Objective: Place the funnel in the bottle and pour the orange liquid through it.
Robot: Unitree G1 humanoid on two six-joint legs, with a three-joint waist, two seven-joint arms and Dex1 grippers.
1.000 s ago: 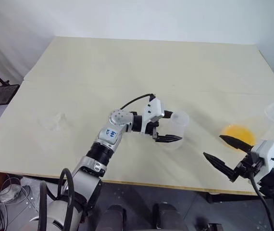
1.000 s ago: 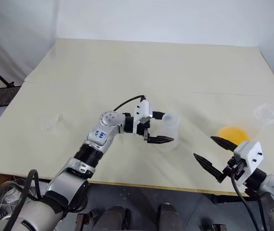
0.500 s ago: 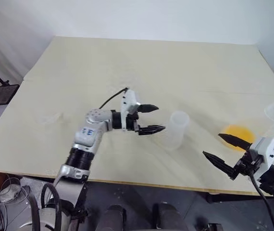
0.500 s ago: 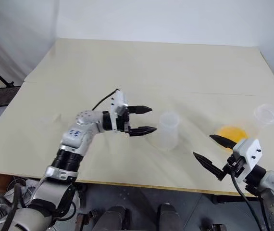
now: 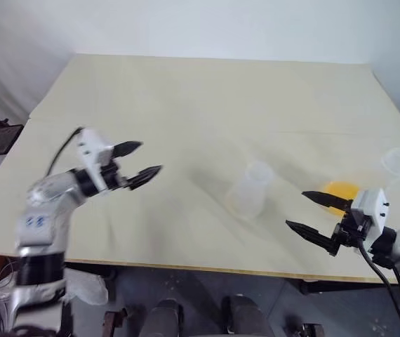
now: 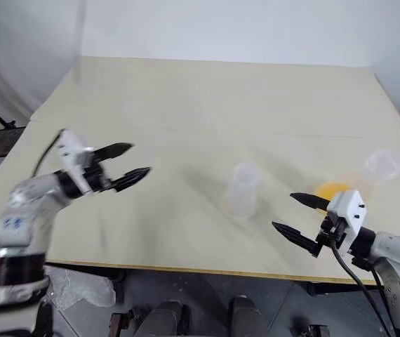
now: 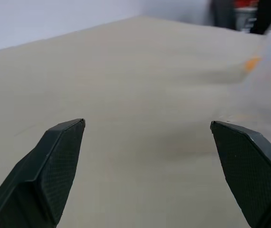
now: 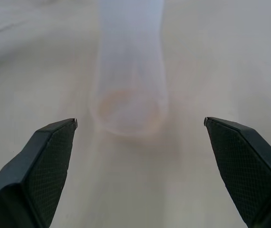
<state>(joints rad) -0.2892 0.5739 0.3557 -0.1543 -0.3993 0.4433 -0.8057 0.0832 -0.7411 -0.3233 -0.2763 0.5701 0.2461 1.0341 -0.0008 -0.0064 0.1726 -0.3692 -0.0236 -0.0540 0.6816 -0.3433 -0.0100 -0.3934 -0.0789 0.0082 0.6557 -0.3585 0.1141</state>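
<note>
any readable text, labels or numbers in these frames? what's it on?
None readable.
Left arm: a small blue mark on the forearm, too blurred to read.
Bottle, flask with the orange liquid, table, left gripper and right gripper: no print or labels visible.
</note>
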